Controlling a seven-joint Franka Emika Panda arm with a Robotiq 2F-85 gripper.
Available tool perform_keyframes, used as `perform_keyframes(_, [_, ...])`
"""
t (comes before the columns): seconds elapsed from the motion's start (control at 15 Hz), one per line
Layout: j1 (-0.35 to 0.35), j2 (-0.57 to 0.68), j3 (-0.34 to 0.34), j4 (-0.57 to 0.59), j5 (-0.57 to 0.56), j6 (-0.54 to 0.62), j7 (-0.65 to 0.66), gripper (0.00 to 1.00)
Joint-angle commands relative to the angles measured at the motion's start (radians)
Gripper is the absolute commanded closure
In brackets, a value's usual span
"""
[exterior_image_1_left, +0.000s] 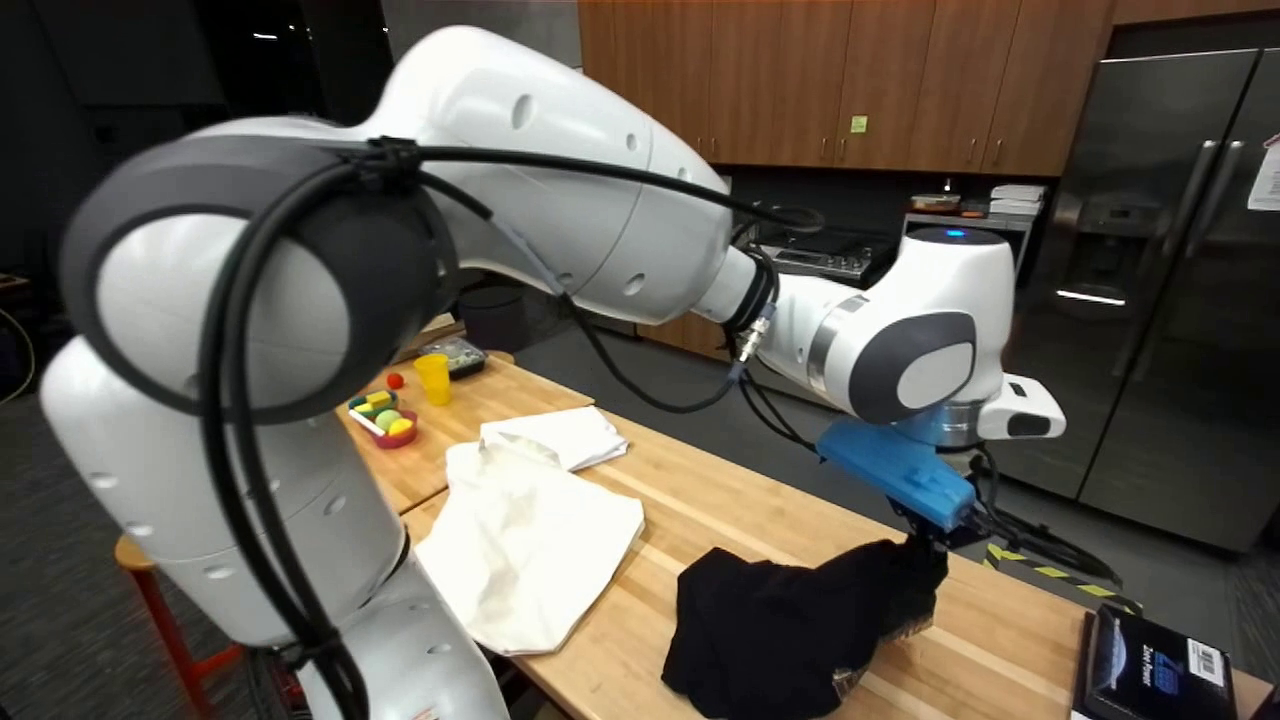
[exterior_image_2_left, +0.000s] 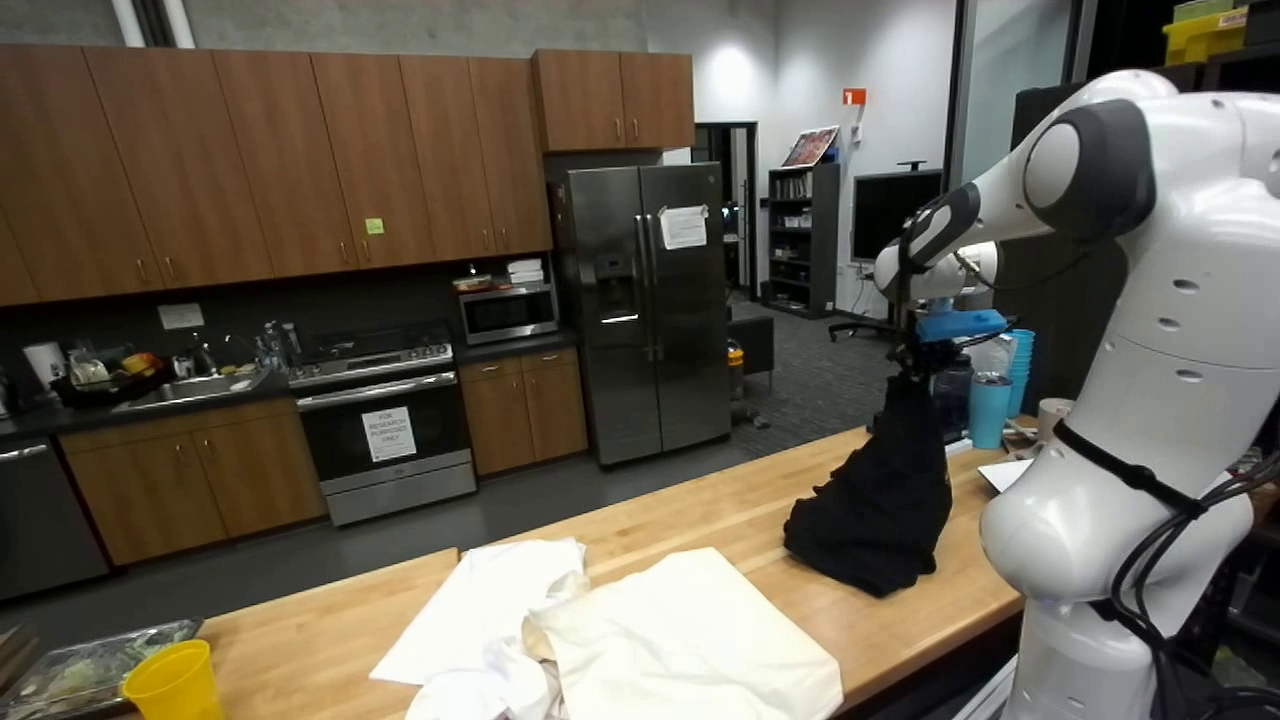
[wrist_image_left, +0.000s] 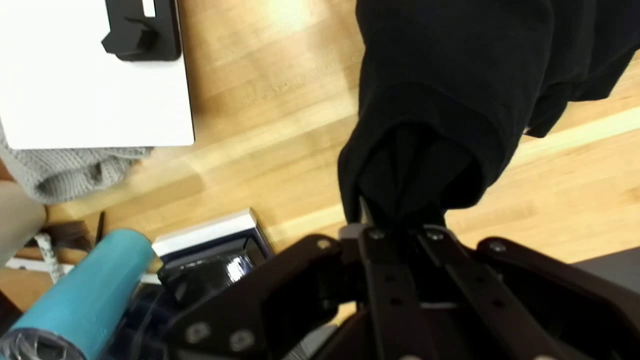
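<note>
Kitchen interior with brown cabinets (exterior_image_2_left: 370, 140) and a steel fridge (exterior_image_2_left: 650, 310) behind a wooden table (exterior_image_1_left: 720, 510). From the gripper (wrist_image_left: 401, 231) hangs a black cloth (exterior_image_2_left: 868, 500): its upper end is pinched between the closed jaws, while its lower folds rest on the table, as both exterior views show. In the wrist view, fabric beside the jaws curls into a hollow. Nearby lie a cream cloth (exterior_image_2_left: 690, 640) and a white cloth (exterior_image_2_left: 480, 600), overlapping; a black box (exterior_image_1_left: 1160, 665) lies near the table's edge. Step in hand, by judgement: the cloth is secured and partly raised. Any next move calls for firm pressure, with allowance for the trailing folds.
</note>
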Motion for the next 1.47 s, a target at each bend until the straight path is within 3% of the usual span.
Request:
perform_keyframes(0.0, [-0.052, 0.248, -0.053, 0.189, 0.106, -0.067, -0.003, 0.98])
perform_keyframes(0.33, [-0.179, 0.525, -0.081, 0.412, 0.209, -0.079, 0.086, 0.98])
perform_keyframes(0.4, [-0.161, 0.430, -0.060, 0.294, 0.178, -0.031, 0.043, 0.69])
perform_keyframes(0.47, [-0.175, 0.462, -0.058, 0.320, 0.179, -0.032, 0.043, 0.92])
perform_keyframes(0.73, [-0.176, 0.471, -0.052, 0.320, 0.179, -0.030, 0.043, 0.70])
perform_keyframes(0.87, [-0.167, 0.458, -0.048, 0.317, 0.180, -0.032, 0.044, 0.69])
perform_keyframes(0.93, [-0.167, 0.456, -0.048, 0.317, 0.180, -0.032, 0.044, 0.44])
perform_keyframes(1.07, [-0.133, 0.387, -0.018, 0.257, 0.176, -0.076, 0.030, 0.40])
perform_keyframes(1.4, [-0.019, 0.198, 0.066, 0.033, 0.075, -0.003, -0.028, 0.08])
